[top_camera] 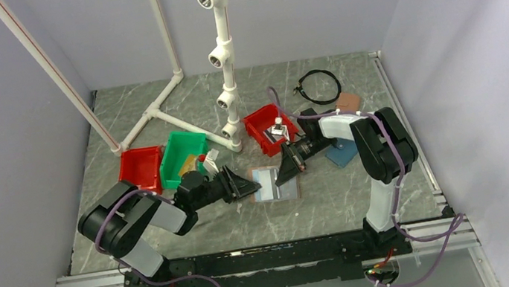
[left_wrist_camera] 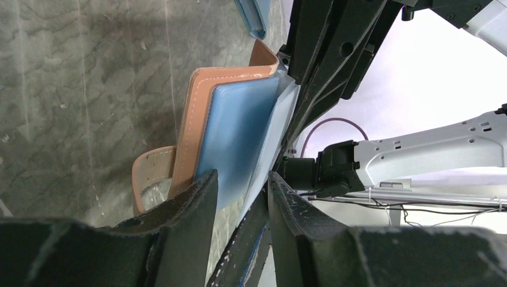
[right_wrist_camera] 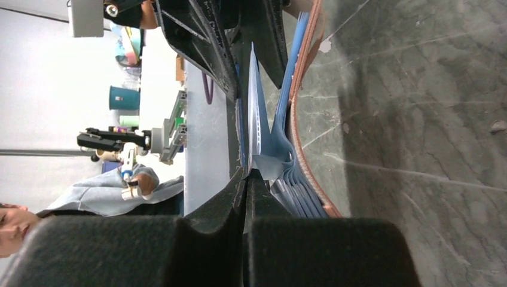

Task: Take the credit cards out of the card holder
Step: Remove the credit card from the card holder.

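The card holder (top_camera: 275,186) is held open above the table between both arms, tan leather with light blue lining. In the left wrist view its blue lining (left_wrist_camera: 233,125) and snap tab (left_wrist_camera: 152,173) show. My left gripper (top_camera: 249,187) (left_wrist_camera: 242,179) has the holder's left flap between its fingers. My right gripper (top_camera: 288,176) (right_wrist_camera: 246,173) is shut on a thin grey-white card (right_wrist_camera: 251,107), seen edge-on, standing out of the blue pockets beside the tan edge (right_wrist_camera: 305,89). The blue lining (left_wrist_camera: 251,239) lies between the left fingers. The gold-tan card lies in the green bin.
A red bin (top_camera: 140,167) and a green bin (top_camera: 182,156) stand at the left, and another red bin (top_camera: 268,128) behind the holder. A white pipe frame (top_camera: 224,65) rises at the back. A black cable loop (top_camera: 320,85), a brown wallet (top_camera: 348,102) and a teal-blue wallet (top_camera: 343,152) lie at the right.
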You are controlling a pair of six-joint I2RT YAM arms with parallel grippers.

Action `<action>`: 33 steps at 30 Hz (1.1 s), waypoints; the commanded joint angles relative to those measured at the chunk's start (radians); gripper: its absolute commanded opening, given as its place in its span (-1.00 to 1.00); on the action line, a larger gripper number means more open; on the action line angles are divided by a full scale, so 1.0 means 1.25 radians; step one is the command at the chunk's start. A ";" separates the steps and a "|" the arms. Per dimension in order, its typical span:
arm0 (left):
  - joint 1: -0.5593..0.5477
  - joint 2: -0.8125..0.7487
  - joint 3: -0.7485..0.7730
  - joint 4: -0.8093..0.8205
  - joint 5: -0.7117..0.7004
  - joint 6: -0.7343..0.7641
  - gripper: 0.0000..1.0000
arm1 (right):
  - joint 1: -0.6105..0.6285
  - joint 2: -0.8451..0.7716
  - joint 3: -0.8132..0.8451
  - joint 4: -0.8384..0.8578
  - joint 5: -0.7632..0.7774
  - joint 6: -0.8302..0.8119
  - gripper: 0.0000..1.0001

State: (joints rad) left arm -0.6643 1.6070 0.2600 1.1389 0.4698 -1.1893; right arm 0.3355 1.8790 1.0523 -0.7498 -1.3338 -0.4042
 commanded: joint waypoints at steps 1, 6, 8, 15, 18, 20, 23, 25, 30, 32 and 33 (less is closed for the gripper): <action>-0.002 0.013 0.029 0.024 0.021 0.013 -0.16 | 0.006 0.000 0.028 -0.037 -0.065 -0.049 -1.00; -0.008 0.031 0.042 0.081 0.038 -0.005 -0.19 | 0.014 0.004 0.025 -0.015 -0.044 -0.022 -1.00; -0.013 0.034 0.045 0.102 0.043 -0.013 -0.26 | 0.014 0.006 0.024 -0.008 -0.037 -0.012 -1.00; -0.008 0.032 0.019 0.142 0.033 -0.022 -1.00 | 0.010 0.005 0.016 0.028 0.010 0.031 -1.00; 0.004 0.028 -0.004 0.149 0.030 -0.026 -1.00 | 0.007 0.003 0.011 0.039 0.021 0.042 -1.00; 0.008 0.028 -0.013 0.148 0.033 -0.028 -1.00 | 0.005 0.003 0.011 0.039 0.021 0.042 -1.00; 0.012 0.036 -0.018 0.161 0.035 -0.028 -1.00 | 0.005 0.001 0.010 0.039 0.020 0.040 -1.00; 0.015 0.046 -0.020 0.174 0.039 -0.033 -1.00 | 0.005 0.002 0.010 0.039 0.022 0.039 -1.00; 0.028 0.069 -0.032 0.215 0.045 -0.043 -1.00 | 0.004 0.001 0.011 0.035 0.026 0.035 -1.00; 0.032 0.074 -0.038 0.227 0.048 -0.046 -1.00 | 0.003 0.003 0.010 0.037 0.028 0.035 -1.00; 0.034 0.074 -0.039 0.228 0.050 -0.046 -1.00 | 0.004 0.003 0.010 0.037 0.029 0.036 -1.00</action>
State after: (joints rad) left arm -0.6338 1.6920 0.2264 1.3270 0.5087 -1.2324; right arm 0.3489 1.8870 1.0538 -0.7227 -1.2938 -0.3473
